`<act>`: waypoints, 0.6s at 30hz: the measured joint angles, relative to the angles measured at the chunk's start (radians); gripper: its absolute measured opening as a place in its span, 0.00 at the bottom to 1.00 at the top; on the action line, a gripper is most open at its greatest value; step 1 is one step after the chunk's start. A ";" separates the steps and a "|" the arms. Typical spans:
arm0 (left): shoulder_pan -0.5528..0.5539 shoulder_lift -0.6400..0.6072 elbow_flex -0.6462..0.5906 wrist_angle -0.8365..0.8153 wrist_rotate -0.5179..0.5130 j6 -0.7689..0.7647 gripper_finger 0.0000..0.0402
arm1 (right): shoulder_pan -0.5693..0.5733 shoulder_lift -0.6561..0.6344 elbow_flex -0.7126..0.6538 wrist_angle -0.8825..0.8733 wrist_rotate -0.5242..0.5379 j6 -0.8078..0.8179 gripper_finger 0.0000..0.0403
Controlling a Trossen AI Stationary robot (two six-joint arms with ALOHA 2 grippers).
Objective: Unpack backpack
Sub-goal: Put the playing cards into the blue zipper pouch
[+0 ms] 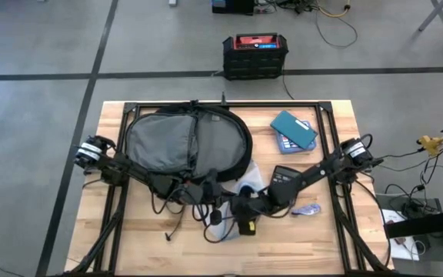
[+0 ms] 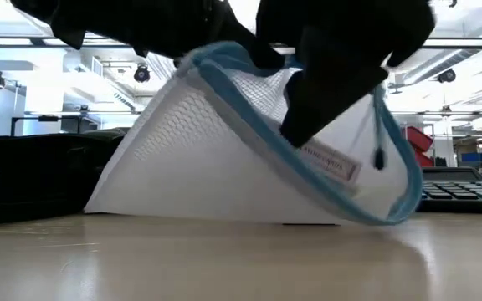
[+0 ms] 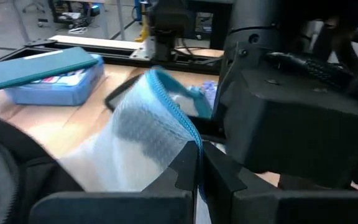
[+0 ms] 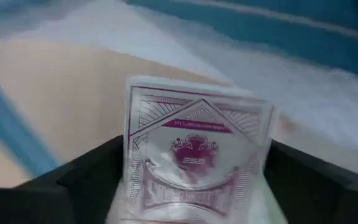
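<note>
The black backpack (image 1: 187, 142) lies open on the far left-centre of the table, grey lining up. Near its mouth stands a white mesh pouch (image 2: 207, 159) with a blue zipper edge, its bottom on the wood (image 1: 250, 185). My left gripper (image 3: 199, 171) is shut on the pouch's edge. My right gripper (image 4: 197, 186) reaches into the pouch (image 2: 308, 117) and is open around a clear-wrapped pack of cards with purple print (image 4: 197, 143). My left gripper pinches the pouch's blue zipper edge (image 3: 194, 140) between its two fingertips. That edge is raised and the mesh below it spreads down to the table. My right gripper has the card pack between its two open fingers, one finger (image 4: 86, 177) by each long side. The pack lies tilted between them, inside the mesh pouch.
A blue box with a teal lid (image 1: 293, 131) and a dark calculator (image 1: 285, 177) lie on the table's right half, with a small purple item (image 1: 306, 209) nearer. Black straps and cords (image 1: 191, 211) trail toward the near edge. A black crate with a red top (image 1: 254, 55) sits on the floor beyond.
</note>
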 joint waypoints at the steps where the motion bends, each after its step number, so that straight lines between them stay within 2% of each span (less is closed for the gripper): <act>1: 0.000 0.000 0.000 -0.003 0.001 0.000 0.00 | -0.001 0.000 0.000 -0.019 0.021 0.006 0.96; 7: -0.002 0.000 0.000 -0.005 0.028 -0.007 0.00 | 0.017 0.000 0.028 -0.096 0.045 0.054 0.91; 13: -0.008 0.000 0.001 -0.005 0.055 -0.007 0.00 | 0.090 0.000 0.118 -0.151 0.050 0.056 0.91; 18: -0.008 0.000 0.001 -0.006 0.050 -0.007 0.00 | 0.156 0.000 0.164 -0.148 0.012 0.051 0.91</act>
